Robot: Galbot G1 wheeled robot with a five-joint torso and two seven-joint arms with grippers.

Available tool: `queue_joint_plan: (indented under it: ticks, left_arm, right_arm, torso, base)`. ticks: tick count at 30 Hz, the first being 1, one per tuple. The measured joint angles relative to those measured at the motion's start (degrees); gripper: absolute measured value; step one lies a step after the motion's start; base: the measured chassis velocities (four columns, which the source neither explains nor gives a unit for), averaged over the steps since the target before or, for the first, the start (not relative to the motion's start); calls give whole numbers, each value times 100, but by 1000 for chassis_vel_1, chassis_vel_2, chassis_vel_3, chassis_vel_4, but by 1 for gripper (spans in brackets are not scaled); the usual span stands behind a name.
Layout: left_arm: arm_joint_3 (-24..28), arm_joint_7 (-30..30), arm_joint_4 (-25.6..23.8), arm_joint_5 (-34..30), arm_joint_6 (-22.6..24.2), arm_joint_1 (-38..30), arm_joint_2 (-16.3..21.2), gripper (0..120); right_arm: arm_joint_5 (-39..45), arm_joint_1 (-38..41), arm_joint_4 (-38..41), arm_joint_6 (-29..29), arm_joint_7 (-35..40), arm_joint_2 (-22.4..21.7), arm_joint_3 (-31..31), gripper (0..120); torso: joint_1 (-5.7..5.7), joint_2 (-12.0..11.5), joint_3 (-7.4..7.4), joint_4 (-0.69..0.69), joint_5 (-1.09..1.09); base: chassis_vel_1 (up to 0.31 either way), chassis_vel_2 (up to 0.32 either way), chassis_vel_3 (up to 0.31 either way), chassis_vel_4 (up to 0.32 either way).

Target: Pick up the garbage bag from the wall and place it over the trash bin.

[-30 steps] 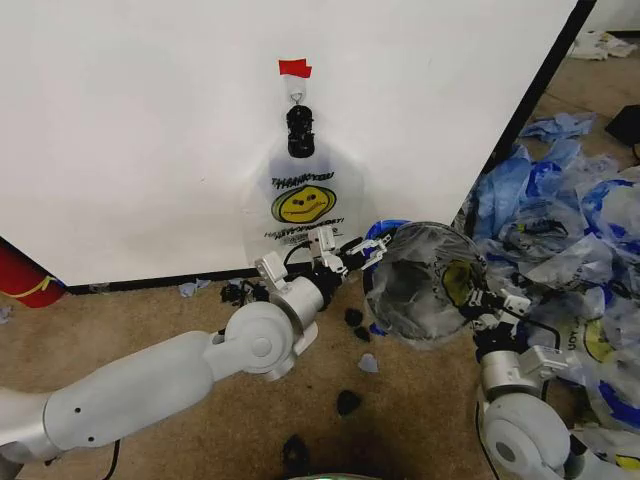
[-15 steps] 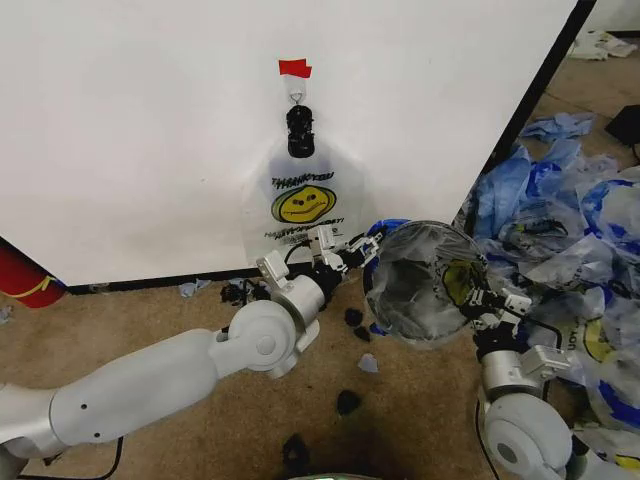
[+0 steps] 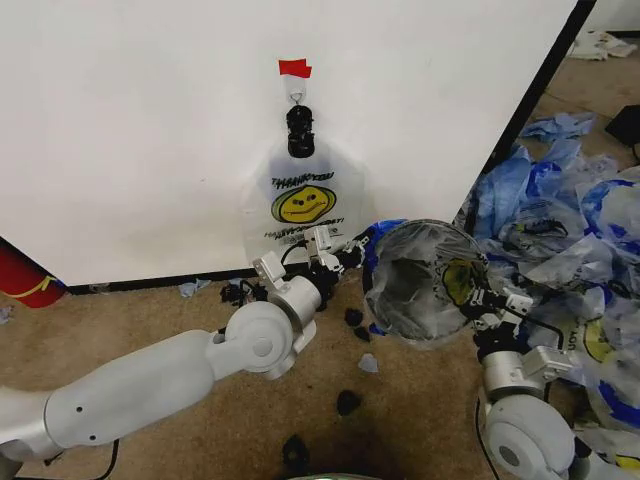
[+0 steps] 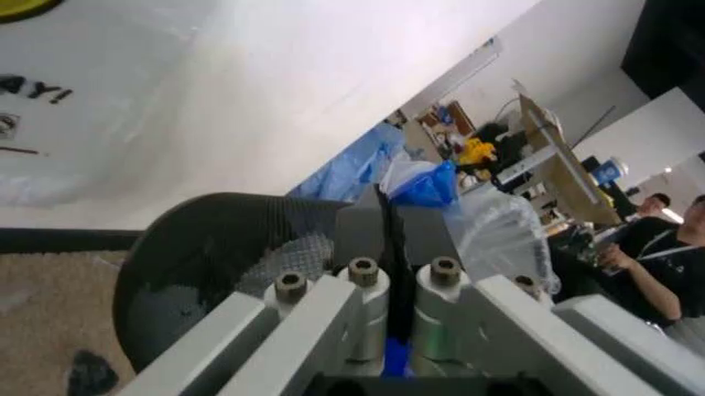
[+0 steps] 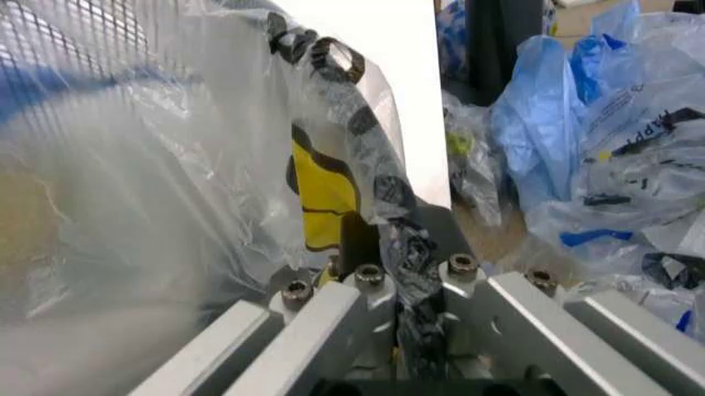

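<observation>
A translucent garbage bag [image 3: 440,262] with a yellow smiley is draped over the black wire-mesh trash bin [image 3: 400,310], which stands beside the wall [image 3: 150,130]. My left gripper [image 3: 357,251] is at the bin's left rim, shut on the bag's blue handle [image 4: 424,183]. At the bin's right side, my right gripper [image 3: 478,297] is shut on the bag's printed edge [image 5: 319,194]. A second smiley bag [image 3: 303,205] hangs from a black clip [image 3: 300,130] under a piece of red tape [image 3: 294,68].
A heap of bluish plastic bags [image 3: 570,220] lies to the right of the bin. A red cylinder [image 3: 25,275] stands at the wall's left foot. Black scraps [image 3: 348,402] dot the carpet in front of the bin.
The left arm has edged slightly along the bin's left rim, and its gripper has shut on the blue handle. The right arm and the bin have hardly moved.
</observation>
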Motion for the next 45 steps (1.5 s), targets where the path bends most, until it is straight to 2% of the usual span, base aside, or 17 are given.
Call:
queue_joint_plan:
  ticks: [20, 45]
  left_arm:
    - [-146, 80, 295, 83, -16, 2, 248, 0]
    - [-152, 123, 851, 415, -101, 206, -33, 0]
  right_arm:
    - [27, 21, -47, 58, -148, -149, -79, 0]
    - [134, -180, 423, 129, -171, -361, 14, 0]
  torso:
    - [0, 0, 0, 1, 0]
    - [0, 0, 0, 0, 0]
  base:
    - [0, 0, 0, 0]
    - [0, 0, 0, 0]
